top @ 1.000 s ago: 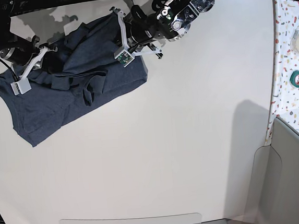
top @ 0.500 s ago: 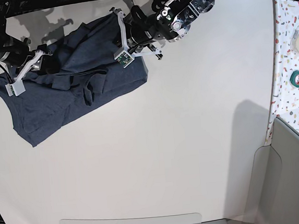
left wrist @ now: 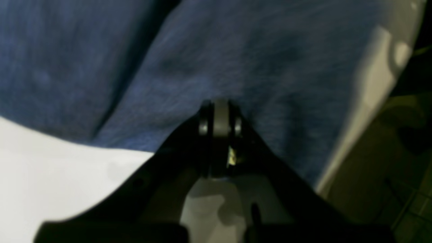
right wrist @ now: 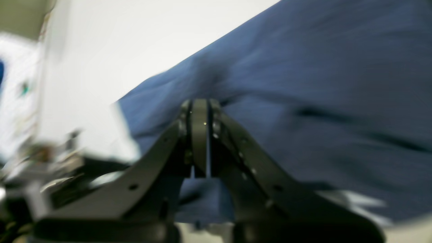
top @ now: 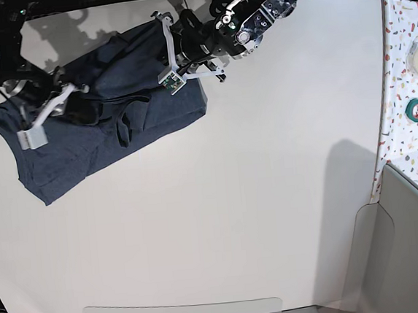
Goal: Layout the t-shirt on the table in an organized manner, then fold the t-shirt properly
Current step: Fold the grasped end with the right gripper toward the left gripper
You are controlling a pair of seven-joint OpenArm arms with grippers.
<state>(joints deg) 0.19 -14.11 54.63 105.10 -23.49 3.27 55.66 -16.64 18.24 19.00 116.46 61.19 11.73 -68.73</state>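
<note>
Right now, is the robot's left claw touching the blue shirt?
Not touching. In the left wrist view the left gripper has its jaws shut together with the tips above the t-shirt, and the fabric is not bunched by them.

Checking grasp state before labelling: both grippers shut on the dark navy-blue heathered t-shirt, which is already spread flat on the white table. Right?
No. Both wrist views show the left gripper and the right gripper shut but empty, above the dark navy-blue heathered t-shirt. And the base view shows it is not flat: it lies bunched and creased near the far corner of the white table.
</note>
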